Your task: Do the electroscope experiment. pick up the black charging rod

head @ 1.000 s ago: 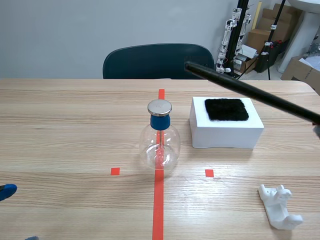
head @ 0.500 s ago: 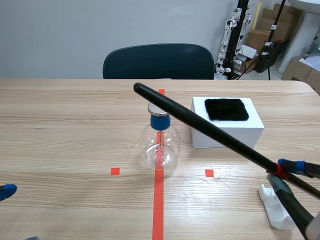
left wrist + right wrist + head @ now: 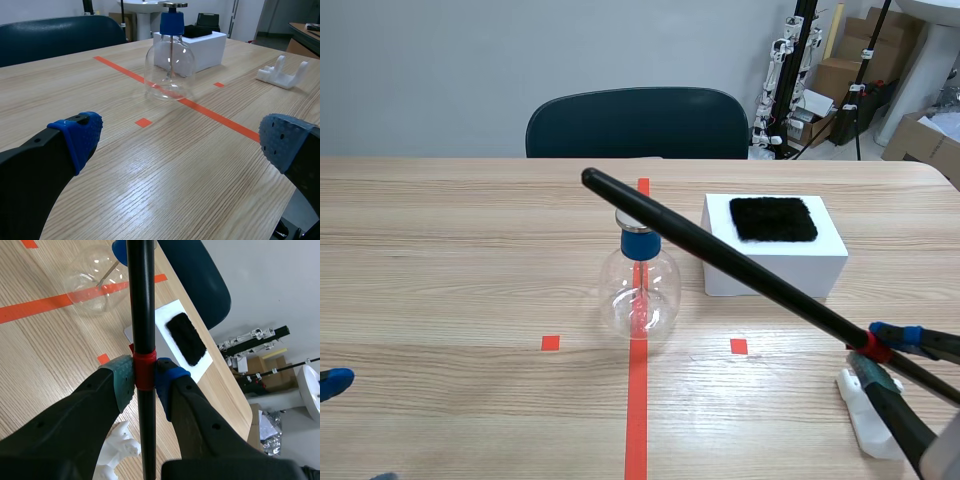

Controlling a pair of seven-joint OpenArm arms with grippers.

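Observation:
The long black charging rod [image 3: 720, 252] slants across the scene, its tip just above the metal cap of the glass electroscope flask [image 3: 640, 296]. My right gripper [image 3: 878, 348] is shut on the rod at its red band, low at the right; in the right wrist view the rod [image 3: 141, 305] runs up between the pads of the right gripper [image 3: 143, 377], with the flask [image 3: 98, 286] ahead. My left gripper [image 3: 180, 142] stands open above bare table, far short of the flask [image 3: 170, 67]; only a blue fingertip [image 3: 332, 382] shows at the scene's left edge.
A white box [image 3: 772, 259] topped with a black fur pad [image 3: 773, 218] sits right of the flask. A white plastic rod stand [image 3: 870, 420] lies near the front right, under my right gripper. A dark chair [image 3: 636, 122] stands behind the table.
The right arm swung the rod leftward and down, from over the white box to above the flask cap; in the last half second the tip only edged slightly left. The left arm stayed put.

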